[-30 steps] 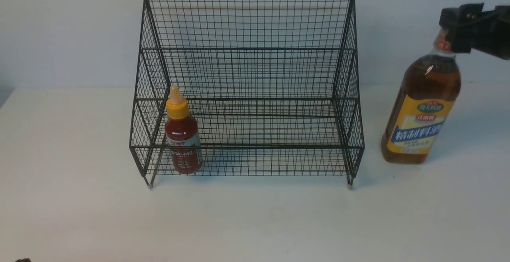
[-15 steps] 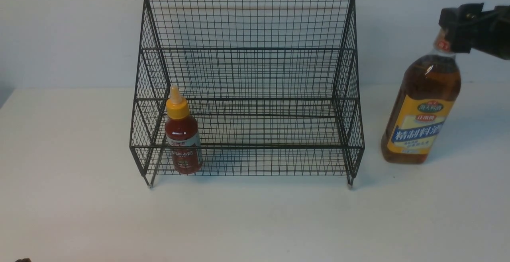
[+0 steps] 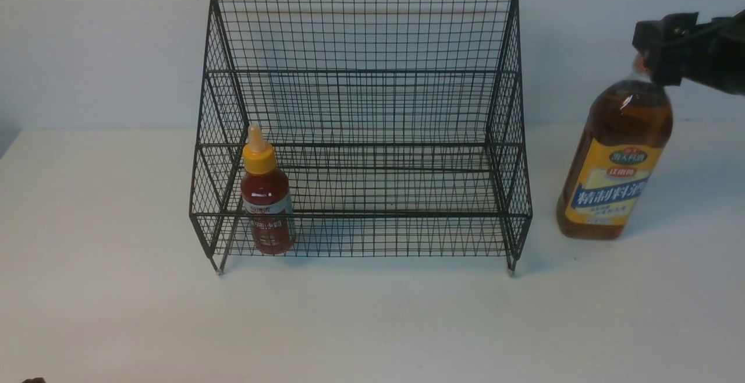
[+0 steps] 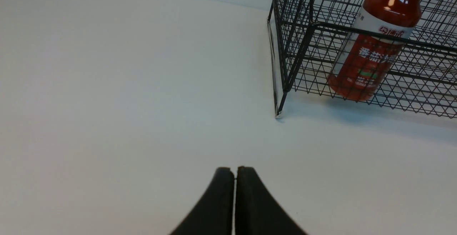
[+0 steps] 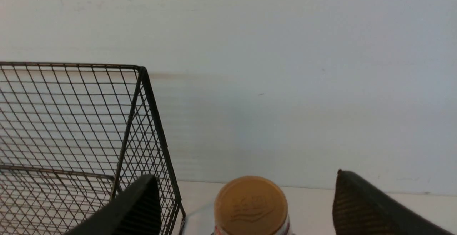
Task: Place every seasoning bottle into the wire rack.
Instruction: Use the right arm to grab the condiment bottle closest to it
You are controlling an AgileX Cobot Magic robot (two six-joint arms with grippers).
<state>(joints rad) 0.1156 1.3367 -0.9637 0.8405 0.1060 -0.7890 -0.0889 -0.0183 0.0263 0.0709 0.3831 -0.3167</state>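
Observation:
The black wire rack (image 3: 361, 68) stands mid-table. A small red-sauce bottle (image 3: 266, 202) with a yellow nozzle cap stands upright in its lower tier at the left end, also seen in the left wrist view (image 4: 371, 49). The tall amber-liquid bottle (image 3: 617, 162) stands on the table right of the rack. My right gripper (image 3: 663, 51) hovers around its neck, open, with the tan cap (image 5: 250, 204) between the spread fingers (image 5: 142, 203) and gaps on both sides. My left gripper (image 4: 235, 172) is shut and empty, low over the table in front of the rack's left corner.
A white wall rises close behind the rack. The rack's right side panel (image 5: 157, 138) lies just beside my right gripper's nearer finger. White tabletop (image 3: 372, 325) stretches in front of the rack.
My right gripper has shifted slightly left and down around the amber bottle's neck, now hiding the cap in the front view. Bottles, rack and left gripper have not moved.

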